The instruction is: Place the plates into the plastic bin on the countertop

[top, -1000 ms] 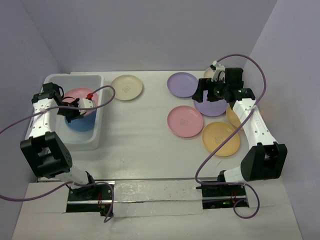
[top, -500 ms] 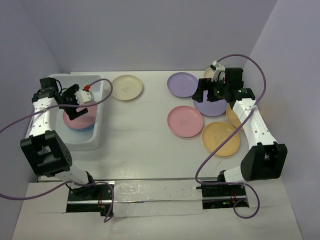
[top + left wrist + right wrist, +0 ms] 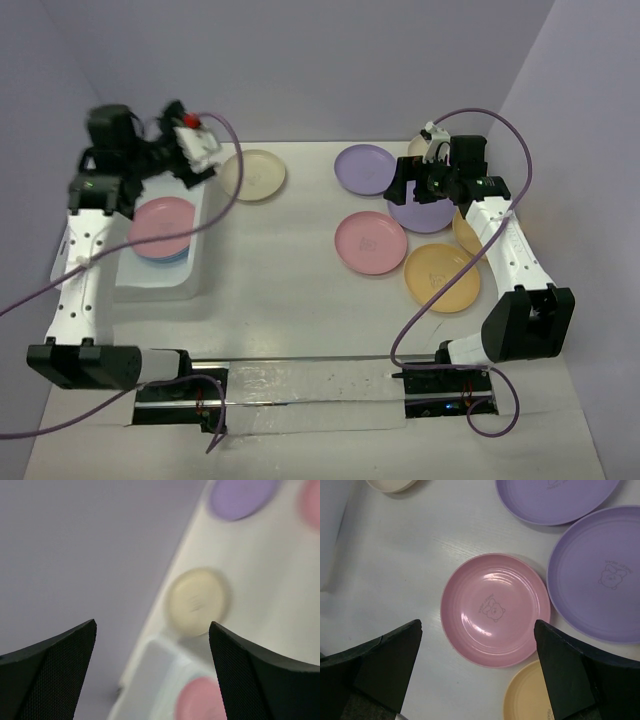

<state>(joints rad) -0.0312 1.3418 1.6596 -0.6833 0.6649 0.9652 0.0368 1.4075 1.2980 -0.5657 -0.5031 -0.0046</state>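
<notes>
**Pink plate dropped, left arm lifting clear**

I am raising my left gripper [image 3: 196, 152] out of the plastic bin [image 3: 160, 286], jaws now wide and empty. The pink plate [image 3: 160, 222] I released is lying inside on a blue plate [image 3: 165, 257]. My right gripper [image 3: 420, 188] is hovering agape, holding nothing. The cream plate [image 3: 253, 174], at the bin's two o'clock, looks nearest.

The bin [image 3: 165, 285], left, holds stacked plates [image 3: 160, 222]; a lone plate [image 3: 254, 174] sits beside its far corner; remaining plates [image 3: 370, 242] cluster right

pink plate [image 3: 494, 610] (faint print), purple plates [image 3: 605, 575]
</notes>
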